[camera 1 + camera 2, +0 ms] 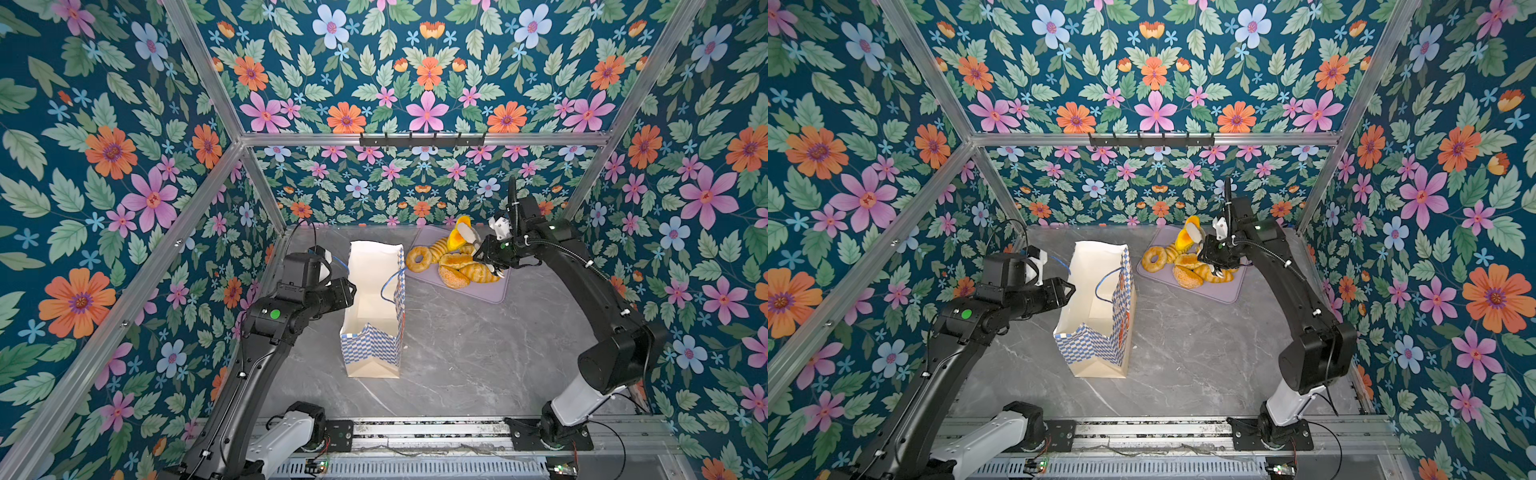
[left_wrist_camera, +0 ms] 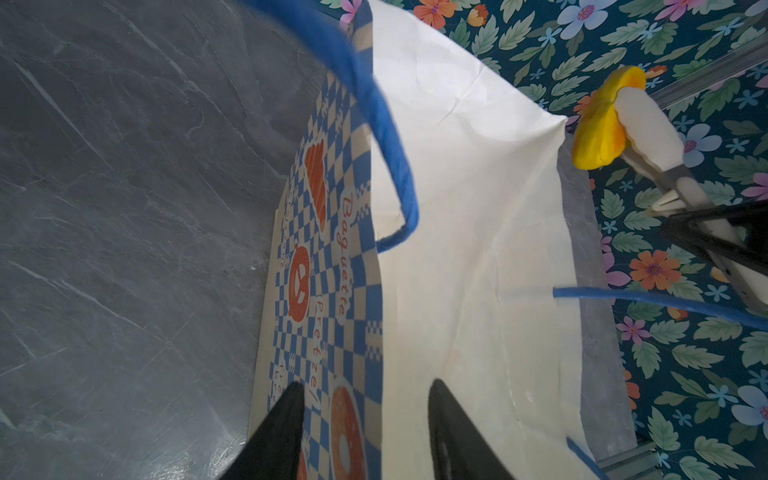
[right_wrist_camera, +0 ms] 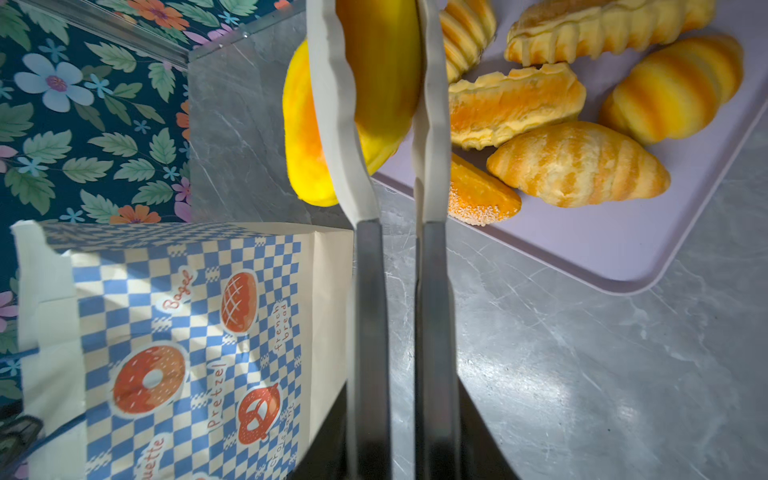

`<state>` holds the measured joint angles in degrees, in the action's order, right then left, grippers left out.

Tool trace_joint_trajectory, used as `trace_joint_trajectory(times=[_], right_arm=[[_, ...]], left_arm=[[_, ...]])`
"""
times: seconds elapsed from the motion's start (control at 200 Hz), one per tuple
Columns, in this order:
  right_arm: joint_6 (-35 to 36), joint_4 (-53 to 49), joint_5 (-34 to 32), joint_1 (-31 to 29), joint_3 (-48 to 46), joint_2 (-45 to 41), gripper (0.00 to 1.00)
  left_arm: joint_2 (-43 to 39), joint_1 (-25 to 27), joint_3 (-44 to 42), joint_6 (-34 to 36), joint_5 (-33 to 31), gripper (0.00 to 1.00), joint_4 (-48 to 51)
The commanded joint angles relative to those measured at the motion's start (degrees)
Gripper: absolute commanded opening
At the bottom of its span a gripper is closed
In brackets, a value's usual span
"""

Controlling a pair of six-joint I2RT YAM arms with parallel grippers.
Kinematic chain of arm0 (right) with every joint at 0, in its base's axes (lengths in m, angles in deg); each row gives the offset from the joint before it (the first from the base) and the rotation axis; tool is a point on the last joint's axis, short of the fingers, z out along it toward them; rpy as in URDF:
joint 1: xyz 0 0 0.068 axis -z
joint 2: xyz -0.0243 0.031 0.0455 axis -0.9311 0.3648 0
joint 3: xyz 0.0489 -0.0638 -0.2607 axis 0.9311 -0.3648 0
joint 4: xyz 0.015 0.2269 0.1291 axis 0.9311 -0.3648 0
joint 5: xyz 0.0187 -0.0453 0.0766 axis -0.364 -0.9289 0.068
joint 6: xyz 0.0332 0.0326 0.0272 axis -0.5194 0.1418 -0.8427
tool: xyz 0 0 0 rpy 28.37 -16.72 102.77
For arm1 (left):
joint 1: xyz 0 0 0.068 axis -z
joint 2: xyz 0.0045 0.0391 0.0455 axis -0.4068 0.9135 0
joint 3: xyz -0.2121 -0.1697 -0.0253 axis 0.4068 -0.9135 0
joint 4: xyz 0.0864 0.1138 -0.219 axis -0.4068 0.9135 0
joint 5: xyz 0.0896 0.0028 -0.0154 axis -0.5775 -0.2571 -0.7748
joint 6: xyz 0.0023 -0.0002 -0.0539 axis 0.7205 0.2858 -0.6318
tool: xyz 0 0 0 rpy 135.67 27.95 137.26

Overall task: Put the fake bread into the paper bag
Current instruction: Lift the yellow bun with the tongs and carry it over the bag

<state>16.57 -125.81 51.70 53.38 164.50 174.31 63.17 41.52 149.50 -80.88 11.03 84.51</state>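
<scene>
- Paper bag (image 1: 374,347) stands upright on the grey marble table (image 1: 457,353). Its mouth is open and the white lining shows down to its floor. One blue cord handle (image 1: 388,286) droops inward over the opening.
- The lilac tray (image 1: 496,293), just right of the bag, carries the fake bread (image 1: 457,262) in a pile: a ring donut (image 1: 419,258), croissants (image 3: 577,166) and a sugared bun (image 1: 454,277).
- One yellow-orange bread piece (image 3: 382,70) hangs above the tray's far corner, outside the bag, pinched between white-tipped tongs (image 3: 368,311).
- The right gripper (image 1: 486,251) is clamped on the tongs' metal arms.
- The left gripper (image 2: 365,436) sits at the bag's left rim, jaws spread with the wall between them.
</scene>
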Motion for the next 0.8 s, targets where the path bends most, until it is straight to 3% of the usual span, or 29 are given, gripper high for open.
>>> trace_joint_trajectory(times=[0.0,0.315,0.795], right_arm=[[0.46,1.57,0.26,-0.59,-0.77,-3.39,0.32],[-0.1,-0.34,-0.79,-5.23,2.21,-8.17,0.32],[-1.27,-2.15,-0.77,-13.82,14.15,-6.38,0.34]], left_arm=[[-0.1,-0.08,0.43,0.06,-0.73,0.49,-0.76],[-0.56,-0.03,0.68,-0.55,-0.86,0.46,-2.52],[-1.02,-0.05,0.23,-1.36,-0.82,0.43,-2.6]])
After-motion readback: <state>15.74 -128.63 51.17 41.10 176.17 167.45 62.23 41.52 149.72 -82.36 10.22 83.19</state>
